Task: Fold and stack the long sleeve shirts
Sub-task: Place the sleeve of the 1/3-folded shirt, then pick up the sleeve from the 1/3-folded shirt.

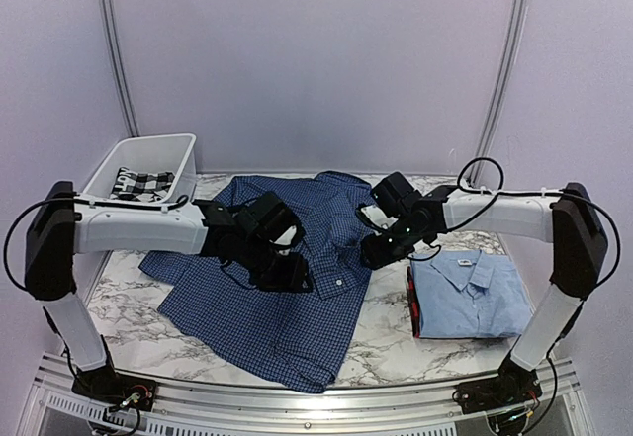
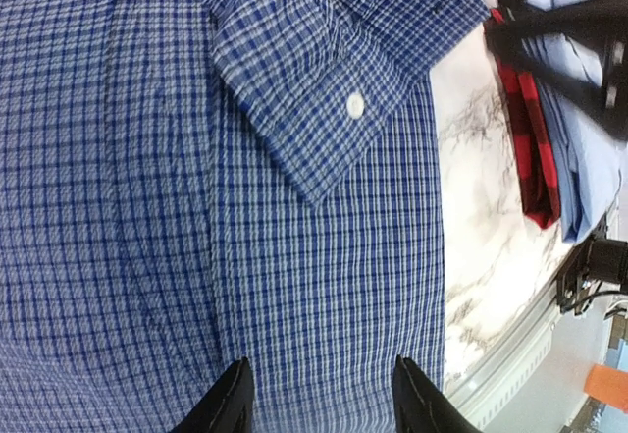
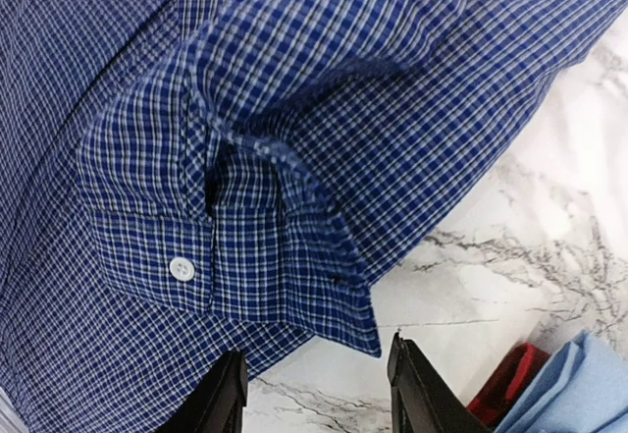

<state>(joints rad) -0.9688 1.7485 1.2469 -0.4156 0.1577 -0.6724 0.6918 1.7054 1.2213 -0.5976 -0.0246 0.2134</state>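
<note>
The dark blue checked long sleeve shirt (image 1: 259, 307) lies spread on the marble table, with a sleeve folded in over its body. My left gripper (image 1: 293, 276) hovers over the shirt's middle, open (image 2: 322, 405), with only flat cloth below its fingertips; a buttoned cuff (image 2: 339, 109) lies ahead of it. My right gripper (image 1: 381, 249) is at the shirt's right edge, open (image 3: 316, 396), over the edge of the same buttoned cuff. The light blue shirt (image 1: 473, 293) lies folded at the right.
A red and black folded cloth (image 1: 413, 305) sits under the light blue shirt. A white bin (image 1: 148, 149) at the back left holds a black and white checked cloth (image 1: 140, 183). The table's metal front rail (image 1: 297, 406) runs along the near edge.
</note>
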